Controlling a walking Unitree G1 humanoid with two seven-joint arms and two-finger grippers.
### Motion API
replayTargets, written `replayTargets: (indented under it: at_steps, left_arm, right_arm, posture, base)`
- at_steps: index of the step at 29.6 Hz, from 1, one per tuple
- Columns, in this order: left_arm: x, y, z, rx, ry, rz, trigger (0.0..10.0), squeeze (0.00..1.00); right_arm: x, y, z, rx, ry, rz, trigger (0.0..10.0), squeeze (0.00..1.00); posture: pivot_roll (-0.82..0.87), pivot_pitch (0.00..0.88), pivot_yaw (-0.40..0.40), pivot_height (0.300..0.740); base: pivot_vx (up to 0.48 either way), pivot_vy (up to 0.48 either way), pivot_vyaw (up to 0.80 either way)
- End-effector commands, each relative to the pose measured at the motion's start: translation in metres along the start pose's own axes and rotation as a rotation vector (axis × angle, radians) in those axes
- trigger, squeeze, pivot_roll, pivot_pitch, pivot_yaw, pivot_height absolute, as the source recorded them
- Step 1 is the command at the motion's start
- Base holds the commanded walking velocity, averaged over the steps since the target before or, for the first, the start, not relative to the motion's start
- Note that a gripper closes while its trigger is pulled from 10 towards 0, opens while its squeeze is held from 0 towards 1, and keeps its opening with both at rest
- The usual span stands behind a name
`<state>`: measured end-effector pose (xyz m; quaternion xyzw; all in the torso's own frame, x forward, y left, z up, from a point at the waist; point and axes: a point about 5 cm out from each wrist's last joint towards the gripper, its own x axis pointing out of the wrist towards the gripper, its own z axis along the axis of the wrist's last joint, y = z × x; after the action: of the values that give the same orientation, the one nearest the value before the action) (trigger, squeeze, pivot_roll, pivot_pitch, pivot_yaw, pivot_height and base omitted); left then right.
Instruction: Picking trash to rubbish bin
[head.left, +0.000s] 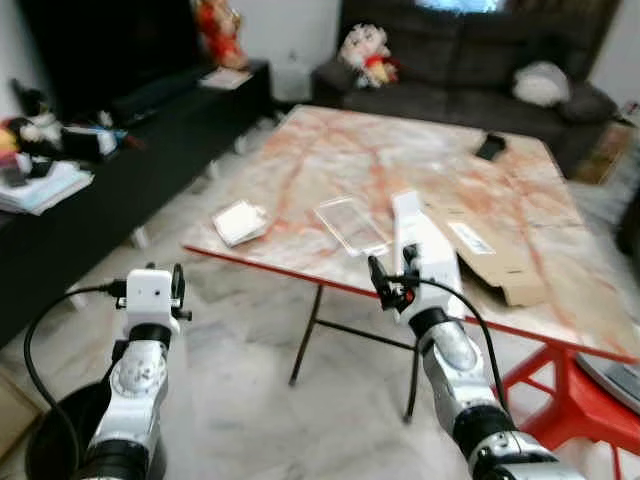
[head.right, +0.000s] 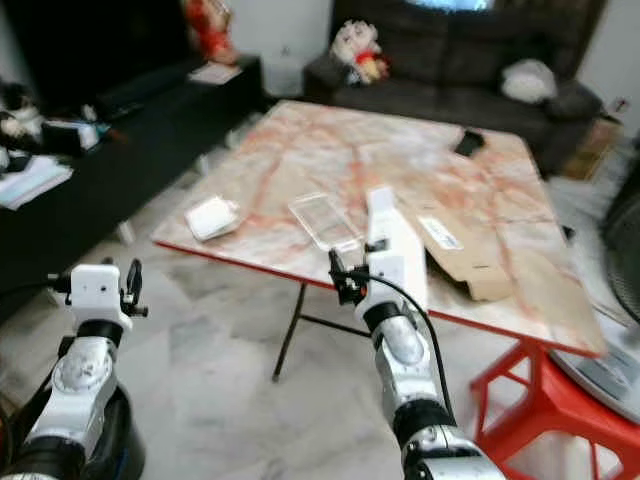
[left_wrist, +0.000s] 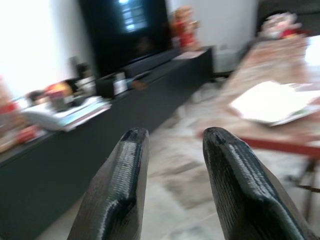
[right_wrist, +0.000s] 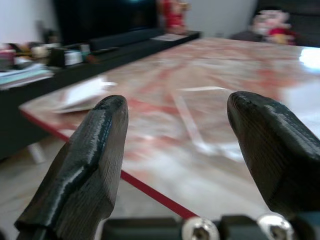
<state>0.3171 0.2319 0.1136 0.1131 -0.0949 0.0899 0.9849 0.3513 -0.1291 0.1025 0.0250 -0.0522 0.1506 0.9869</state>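
Right gripper (right_wrist: 172, 145) hangs wide open at the near edge of the table (head.left: 520, 215), facing what looks like a clear plastic tray (head.left: 351, 224); left gripper (left_wrist: 172, 170) sits narrowly open.

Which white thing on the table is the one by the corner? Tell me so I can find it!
Look at the big marble table with orange veins and a red edge. Go to its near corner on the robot's left side, where the white crumpled paper lies. Beside it sits a clear plastic tray you can see through, and farther right flat brown cardboard; the paper is solid white.
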Motion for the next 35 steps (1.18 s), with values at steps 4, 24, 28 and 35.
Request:
replayTargets:
  at_steps: [4, 24, 28, 35]
  left_arm:
    - [-0.0003, 0.0018, 0.0005, 0.007, -0.004, 0.008, 10.0, 0.0]
    - [0.0007, 0.0016, 0.0012, 0.002, -0.005, 0.017, 10.0, 0.0]
    - [0.0007, 0.0026, 0.0014, 0.003, -0.006, 0.018, 10.0, 0.0]
    - [0.0008, 0.0026, 0.0015, 0.003, -0.007, 0.019, 10.0, 0.0]
  right_arm:
    - [0.0031, 0.0014, 0.0056, -0.005, -0.022, 0.017, 10.0, 0.0]
    - [0.0042, -0.0007, 0.0057, 0.028, -0.016, 0.006, 10.0, 0.0]
    - [0.0046, 0.0001, 0.0058, 0.036, -0.016, 0.007, 10.0, 0.0]
    - [0.0048, 0.0004, 0.0067, 0.035, -0.024, 0.011, 10.0, 0.0]
  posture:
    - [0.06, 0.0, -0.066, 0.74]
    - [0.06, 0.0, -0.072, 0.74]
    - [0.06, 0.0, -0.072, 0.74]
    - [0.06, 0.0, -0.073, 0.74]
  base:
    - [0.253, 0.0, 0.8]
    - [0.261, 0.0, 0.07]
    - [0.28, 0.0, 0.0]
    - [0.282, 0.0, 0.0]
